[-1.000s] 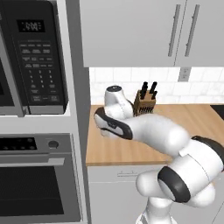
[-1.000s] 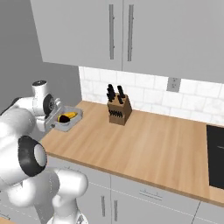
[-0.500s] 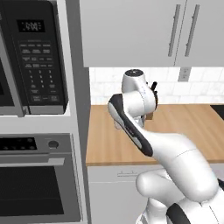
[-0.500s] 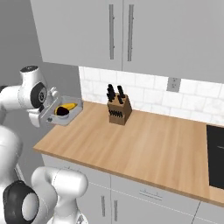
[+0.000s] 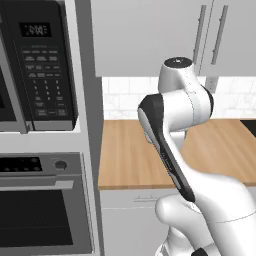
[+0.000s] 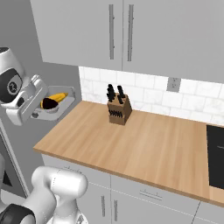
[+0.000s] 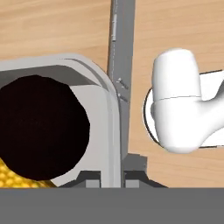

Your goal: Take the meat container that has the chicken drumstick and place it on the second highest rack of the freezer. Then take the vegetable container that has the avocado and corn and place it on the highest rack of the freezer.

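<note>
Gripper [image 7: 113,177] fingers nearly closed, pinching the rim of the pale grey vegetable tray [image 6: 65,98] at 9 o'clock; thin edge-hold risks tilt, spilling yellow corn cob [image 6: 55,97] and black avocado [image 7: 41,127].

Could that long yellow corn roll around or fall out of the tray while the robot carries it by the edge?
Probably it shifts a bit. The corn is round and long, so it could roll, but the avocado lies against it and the vegetable container has raised walls. The tray looks stiff. The pincer grips just one rim, so it may tilt.
</note>
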You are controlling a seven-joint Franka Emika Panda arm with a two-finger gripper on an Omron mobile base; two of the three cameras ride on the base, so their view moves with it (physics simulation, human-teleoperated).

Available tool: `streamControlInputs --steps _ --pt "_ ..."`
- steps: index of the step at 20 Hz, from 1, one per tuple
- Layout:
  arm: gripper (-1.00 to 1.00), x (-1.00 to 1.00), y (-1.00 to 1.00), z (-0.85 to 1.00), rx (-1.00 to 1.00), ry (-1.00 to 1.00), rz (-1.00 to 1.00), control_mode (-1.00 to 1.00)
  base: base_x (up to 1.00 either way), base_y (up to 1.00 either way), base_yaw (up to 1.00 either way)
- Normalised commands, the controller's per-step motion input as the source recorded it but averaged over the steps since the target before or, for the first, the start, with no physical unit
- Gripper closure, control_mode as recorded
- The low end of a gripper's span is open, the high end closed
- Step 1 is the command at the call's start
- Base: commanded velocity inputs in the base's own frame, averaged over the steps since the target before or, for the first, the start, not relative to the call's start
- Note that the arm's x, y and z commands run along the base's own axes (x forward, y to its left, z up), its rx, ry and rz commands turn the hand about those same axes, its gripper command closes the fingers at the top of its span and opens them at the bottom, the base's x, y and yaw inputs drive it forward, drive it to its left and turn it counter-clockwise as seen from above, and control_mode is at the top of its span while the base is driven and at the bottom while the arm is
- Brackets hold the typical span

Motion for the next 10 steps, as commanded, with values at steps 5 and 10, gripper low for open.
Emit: streamControlInputs --steps 5,10 --pt "1.00 -0.86 -0.52 0.87 0.01 0.00 0.00 -1.00 0.00 0.00 0.00" --pt "1.00 -0.13 -0.33 0.39 0.02 -0.04 0.00 -1.00 0.00 0.00 0.00"
